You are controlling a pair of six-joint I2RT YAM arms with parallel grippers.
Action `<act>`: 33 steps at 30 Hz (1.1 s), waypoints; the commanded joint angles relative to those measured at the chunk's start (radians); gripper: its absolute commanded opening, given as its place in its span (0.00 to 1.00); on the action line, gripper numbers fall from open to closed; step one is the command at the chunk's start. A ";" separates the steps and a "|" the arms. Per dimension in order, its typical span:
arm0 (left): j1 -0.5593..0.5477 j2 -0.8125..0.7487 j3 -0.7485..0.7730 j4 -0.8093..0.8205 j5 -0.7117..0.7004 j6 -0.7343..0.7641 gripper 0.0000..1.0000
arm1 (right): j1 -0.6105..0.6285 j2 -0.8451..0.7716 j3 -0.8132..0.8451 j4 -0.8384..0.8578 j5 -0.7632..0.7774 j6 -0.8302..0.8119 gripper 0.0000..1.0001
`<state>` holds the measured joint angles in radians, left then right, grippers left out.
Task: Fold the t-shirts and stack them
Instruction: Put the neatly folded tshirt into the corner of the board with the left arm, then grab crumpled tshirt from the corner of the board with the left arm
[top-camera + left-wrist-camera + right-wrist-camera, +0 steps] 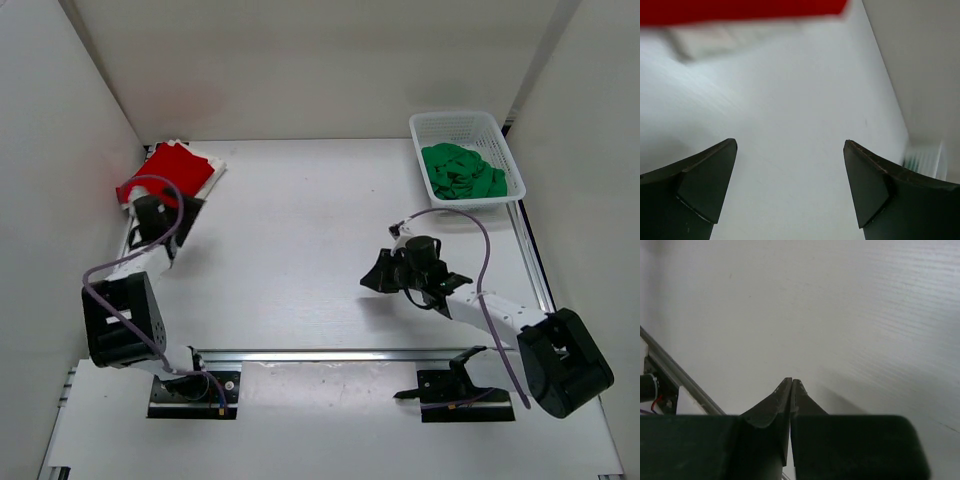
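A folded bright red t-shirt (168, 172) lies at the far left of the table on a white t-shirt (216, 167), whose edge peeks out to its right. The green t-shirt (461, 172) sits crumpled in the white basket (456, 125) at the far right. My left gripper (178, 228) hangs open just in front of the red and white pile, holding nothing. In the left wrist view the red t-shirt (740, 10) and white t-shirt (725, 39) lie beyond the open left gripper (790, 150). My right gripper (376, 277) is shut and empty over mid-table; the right gripper (792, 382) shows bare table ahead.
White walls close in the table on the left, back and right. A metal rail (330, 354) runs across near the arm bases, and the rail (675, 374) also shows at the left of the right wrist view. The basket (925, 161) shows at the right edge of the left wrist view.
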<state>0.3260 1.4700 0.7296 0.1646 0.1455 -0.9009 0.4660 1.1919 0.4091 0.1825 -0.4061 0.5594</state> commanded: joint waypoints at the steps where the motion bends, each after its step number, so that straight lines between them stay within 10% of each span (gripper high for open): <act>1: -0.229 -0.039 0.057 -0.008 0.011 0.132 0.98 | 0.066 0.011 0.124 -0.086 0.195 -0.018 0.00; 3: -0.470 0.001 0.181 -0.113 -0.038 0.245 0.95 | 0.109 0.023 0.183 -0.129 0.320 -0.058 0.00; 8: -0.755 -0.002 0.159 -0.114 -0.069 0.284 0.26 | 0.132 0.028 0.260 -0.181 0.385 -0.023 0.00; 11: -0.827 -0.033 0.062 -0.074 -0.043 0.258 0.07 | 0.111 -0.041 0.229 -0.100 0.356 0.011 0.00; 23: -1.307 0.098 -0.101 0.071 -0.109 0.230 0.00 | -0.160 0.087 0.470 -0.168 0.317 -0.038 0.00; 33: -1.328 0.053 -0.203 0.285 0.025 0.264 0.00 | -0.575 0.530 0.979 -0.412 0.405 -0.207 0.00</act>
<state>-1.0237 1.5784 0.5564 0.3573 0.1204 -0.6617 -0.0402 1.6207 1.2911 -0.1009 -0.0463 0.4259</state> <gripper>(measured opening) 0.022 0.004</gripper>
